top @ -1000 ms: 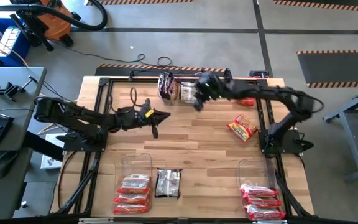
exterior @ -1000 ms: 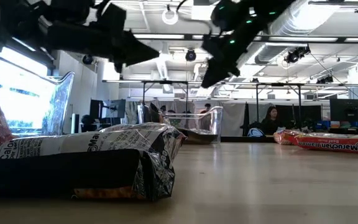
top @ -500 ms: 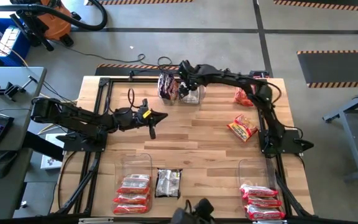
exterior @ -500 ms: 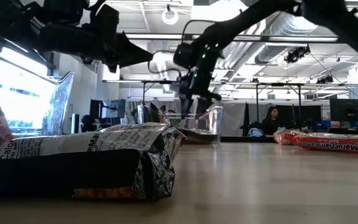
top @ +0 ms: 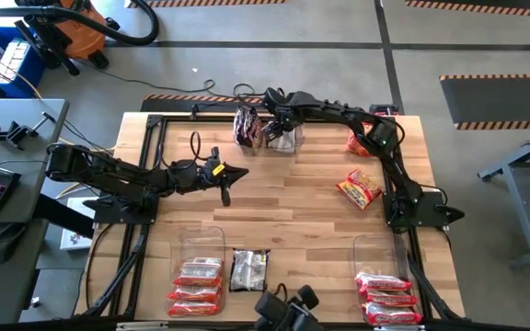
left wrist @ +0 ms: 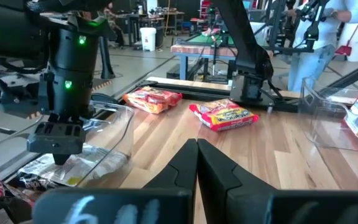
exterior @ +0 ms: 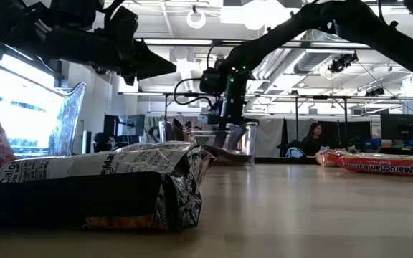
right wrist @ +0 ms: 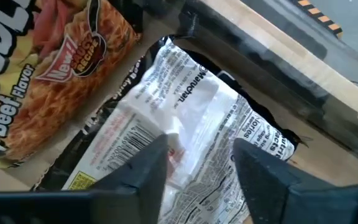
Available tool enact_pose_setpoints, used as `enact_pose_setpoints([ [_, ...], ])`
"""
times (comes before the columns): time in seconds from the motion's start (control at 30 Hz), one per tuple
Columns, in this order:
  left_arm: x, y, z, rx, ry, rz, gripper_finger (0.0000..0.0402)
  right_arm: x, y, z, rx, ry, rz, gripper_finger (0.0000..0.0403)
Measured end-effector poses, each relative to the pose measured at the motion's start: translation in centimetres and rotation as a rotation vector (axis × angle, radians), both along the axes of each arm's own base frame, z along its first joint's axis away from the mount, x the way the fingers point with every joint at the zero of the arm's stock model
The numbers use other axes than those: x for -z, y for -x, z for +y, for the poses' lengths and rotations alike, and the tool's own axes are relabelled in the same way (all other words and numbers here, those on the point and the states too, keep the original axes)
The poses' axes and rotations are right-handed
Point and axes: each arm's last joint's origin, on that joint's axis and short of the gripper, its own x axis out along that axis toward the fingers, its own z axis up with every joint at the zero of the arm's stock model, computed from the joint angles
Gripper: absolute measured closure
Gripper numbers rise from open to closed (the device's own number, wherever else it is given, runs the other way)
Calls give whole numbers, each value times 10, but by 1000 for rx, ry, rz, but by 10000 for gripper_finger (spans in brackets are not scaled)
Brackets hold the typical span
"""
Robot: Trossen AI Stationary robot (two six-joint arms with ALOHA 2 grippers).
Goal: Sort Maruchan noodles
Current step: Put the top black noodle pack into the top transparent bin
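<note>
Both arms are dark, jointed and slim, with green indicator lights and a yellow-tagged left wrist [top: 215, 168].

Your work surface is a light wooden table [top: 283, 198] inside a black frame. At its far edge lie a dark packet [top: 247, 127] and a clear bin [top: 283, 138]. Toward the right sit two orange-red packets [top: 360, 189], close together. Along your near edge: a clear tray [top: 201, 241] of red packets, a black-silver packet [top: 248, 270], and what looks like another tray [top: 375, 250] of red packets.
</note>
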Motion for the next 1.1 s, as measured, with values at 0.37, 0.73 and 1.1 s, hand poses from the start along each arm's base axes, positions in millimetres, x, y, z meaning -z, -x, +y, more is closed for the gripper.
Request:
enact_pose_setpoints([
  [0.37,1,0,-2,5,17,8,398,0,0,0,-42,11,9,397],
  [0.73,1,0,-6,22,19,10,398,-32,4,8,-134,-3,-71,402],
  [1.1,1,-1,-8,31,19,8,398,-25,9,18,-46,-110,-4,332],
])
